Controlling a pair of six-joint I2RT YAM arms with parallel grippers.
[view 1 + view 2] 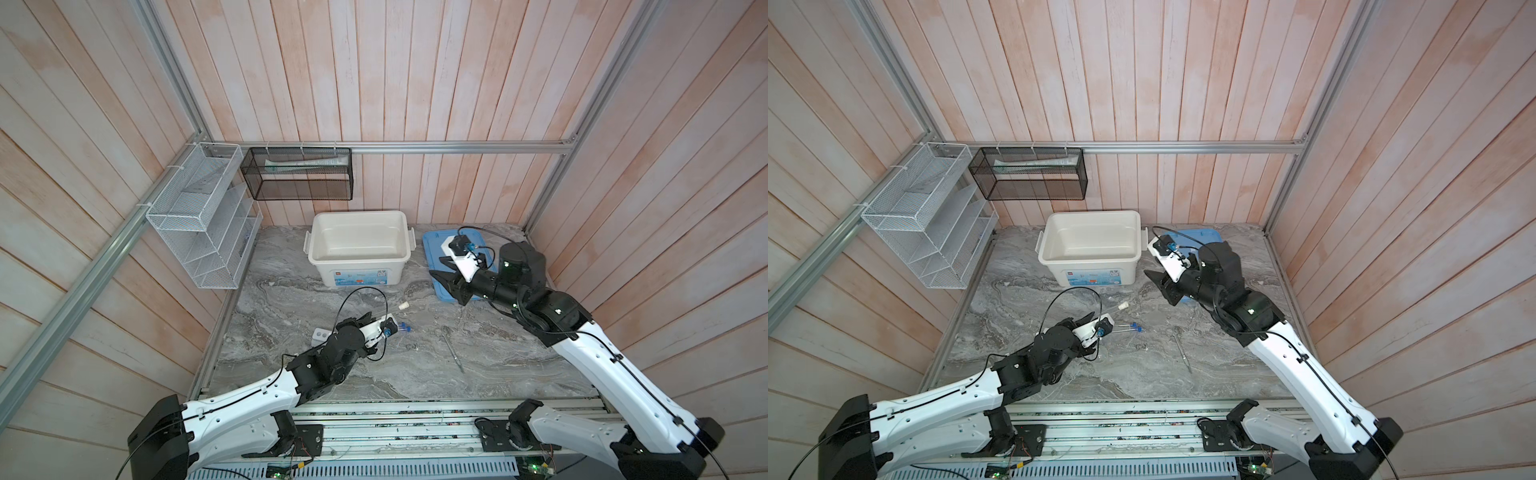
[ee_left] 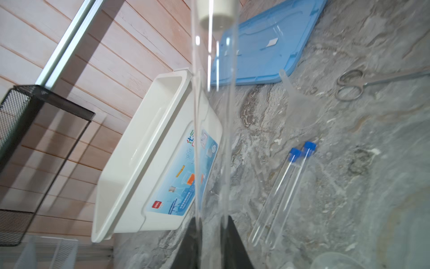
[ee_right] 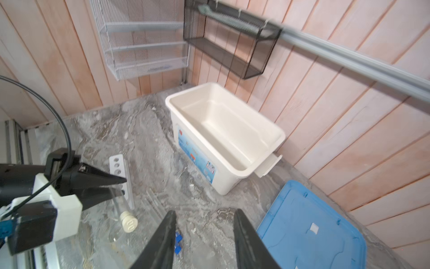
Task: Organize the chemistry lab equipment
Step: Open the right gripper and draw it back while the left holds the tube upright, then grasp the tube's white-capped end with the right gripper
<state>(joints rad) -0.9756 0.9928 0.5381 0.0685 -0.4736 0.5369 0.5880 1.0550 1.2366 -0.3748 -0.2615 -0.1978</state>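
While the left pincer point(image 2: 210, 222) grips a tube point(image 2: 213, 116), the right pincer point(image 3: 205, 212) gapes.

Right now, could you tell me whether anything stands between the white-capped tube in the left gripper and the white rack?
Nothing visible does. The left gripper holds the white-capped tube right beside the white rack, and the rack's holes that show are empty.

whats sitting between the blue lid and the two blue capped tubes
A clear funnel-shaped piece lies between the flat blue plastic lid and the two thin clear blue-capped tubes; the left wrist view shows it.
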